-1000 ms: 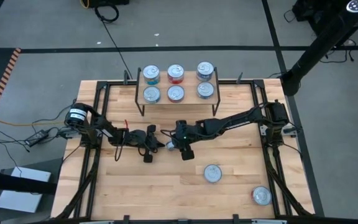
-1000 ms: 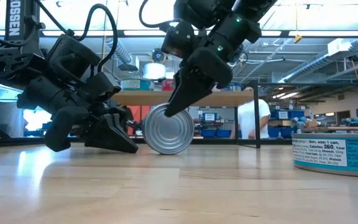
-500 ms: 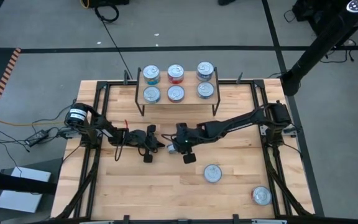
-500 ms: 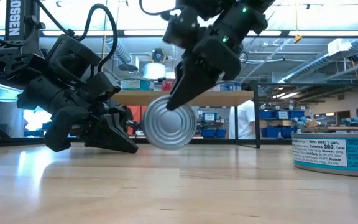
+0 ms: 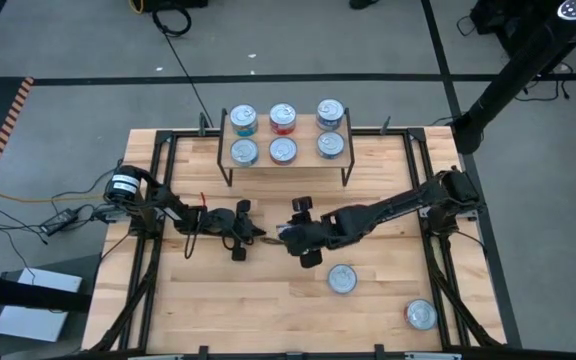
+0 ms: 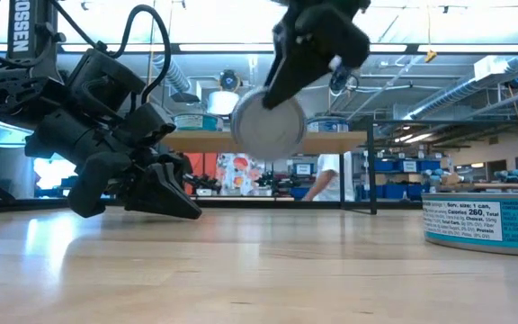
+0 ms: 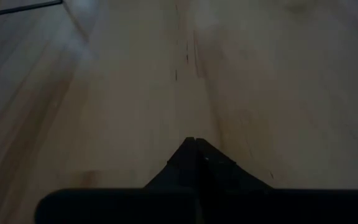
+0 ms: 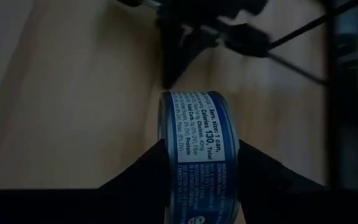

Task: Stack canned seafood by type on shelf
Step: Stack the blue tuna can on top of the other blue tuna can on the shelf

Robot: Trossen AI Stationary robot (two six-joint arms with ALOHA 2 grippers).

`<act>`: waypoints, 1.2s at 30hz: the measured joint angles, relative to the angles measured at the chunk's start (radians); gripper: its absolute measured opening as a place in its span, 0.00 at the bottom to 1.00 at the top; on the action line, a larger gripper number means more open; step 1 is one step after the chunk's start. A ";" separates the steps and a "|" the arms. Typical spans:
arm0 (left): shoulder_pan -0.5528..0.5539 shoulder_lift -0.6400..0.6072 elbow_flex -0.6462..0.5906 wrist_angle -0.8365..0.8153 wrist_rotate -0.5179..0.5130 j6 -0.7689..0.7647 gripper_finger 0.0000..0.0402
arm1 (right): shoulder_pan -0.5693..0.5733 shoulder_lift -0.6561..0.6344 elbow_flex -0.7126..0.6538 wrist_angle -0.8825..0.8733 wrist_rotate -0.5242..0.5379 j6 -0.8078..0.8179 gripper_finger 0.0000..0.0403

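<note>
Holding: right hand (image 5: 290, 236) pinches a blue-labelled tin (image 8: 199, 149) on edge, clear of the table (image 5: 258, 300) in the low view.
Key relation: shelf (image 5: 286, 135) lies toward 12 o'clock from the carried tin; the tin's round axis runs level, so I judge it must be turned flat before stacking (blue belongs with blue).
Shelf load: six tins in two rows.
Loose tins: two (image 5: 342, 279) toward 5 o'clock.
Left hand (image 5: 251, 235): fingers pressed together, resting low at 9 o'clock of the tin.
</note>
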 joint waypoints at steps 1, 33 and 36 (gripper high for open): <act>0.000 0.000 0.000 0.000 0.000 0.000 0.01 | 0.012 -0.002 0.015 -0.025 0.032 -0.001 0.38; 0.000 0.000 0.000 -0.002 0.002 -0.012 0.01 | 0.153 -0.198 0.142 -0.443 0.754 0.063 0.37; 0.000 0.000 0.000 -0.002 0.003 -0.012 0.01 | 0.141 -0.204 0.142 -0.454 0.778 0.058 0.37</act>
